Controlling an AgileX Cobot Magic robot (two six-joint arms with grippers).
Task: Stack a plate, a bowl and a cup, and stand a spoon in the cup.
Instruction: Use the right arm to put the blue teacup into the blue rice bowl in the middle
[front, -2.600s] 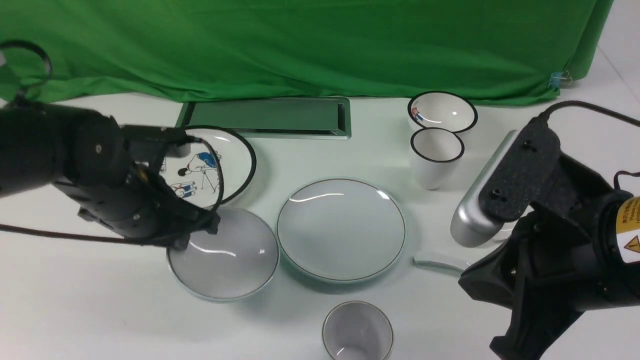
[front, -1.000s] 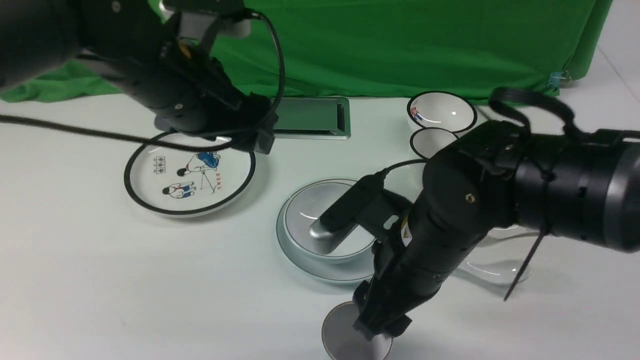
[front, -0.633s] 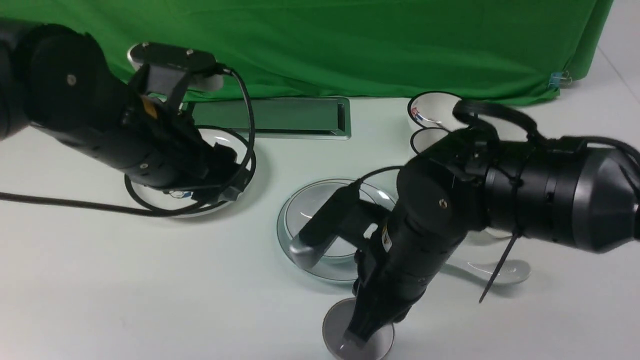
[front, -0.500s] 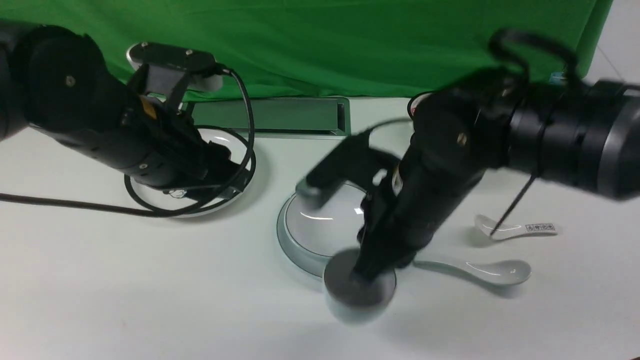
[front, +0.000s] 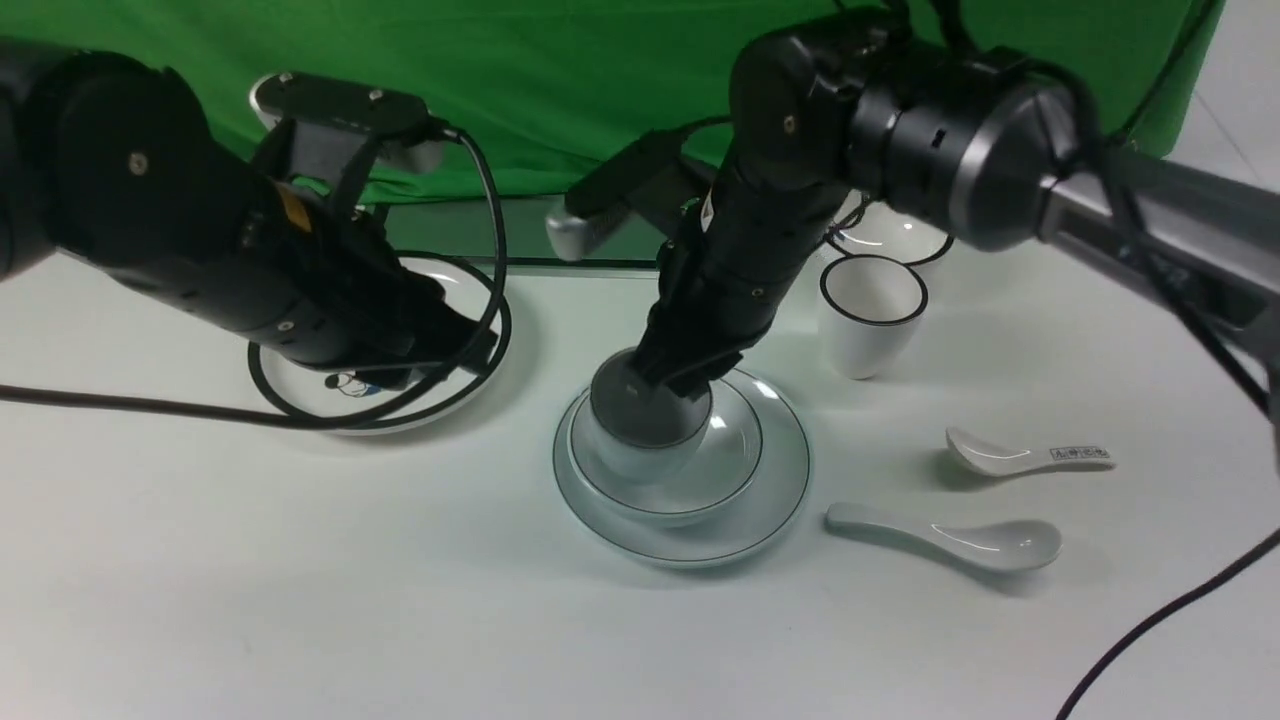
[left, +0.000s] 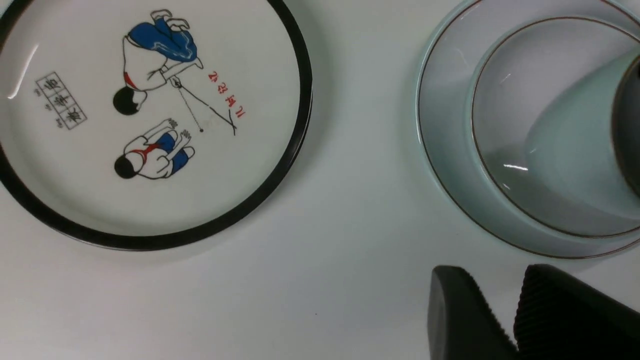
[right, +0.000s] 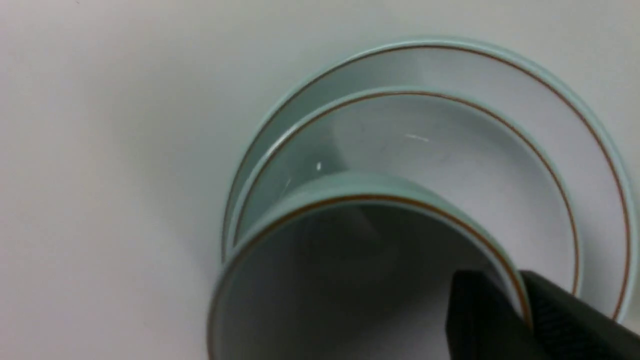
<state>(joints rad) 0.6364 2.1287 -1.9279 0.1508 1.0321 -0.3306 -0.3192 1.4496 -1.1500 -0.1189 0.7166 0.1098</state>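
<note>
Spoon (front: 945, 537) lies on the table, nearest, right of the plate (front: 775, 505) and apart from it. Bowl (front: 738, 455) sits in the plate. Cup (front: 640, 450) is tilted, inside the bowl's left side; base contact unclear. Right gripper (front: 682, 377) pinches the cup's rim, one finger inside. Farther left, left gripper (left: 492, 274) hangs beside a picture plate (left: 304, 100), jaws narrow, empty.

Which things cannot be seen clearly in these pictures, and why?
1) Cup base touching bowl or not: the cup's own wall hides it in every view.
2) Printed spoon: characters too small, front view.
3) Left gripper: cut by the left wrist view's edge; opening unclear.
</note>
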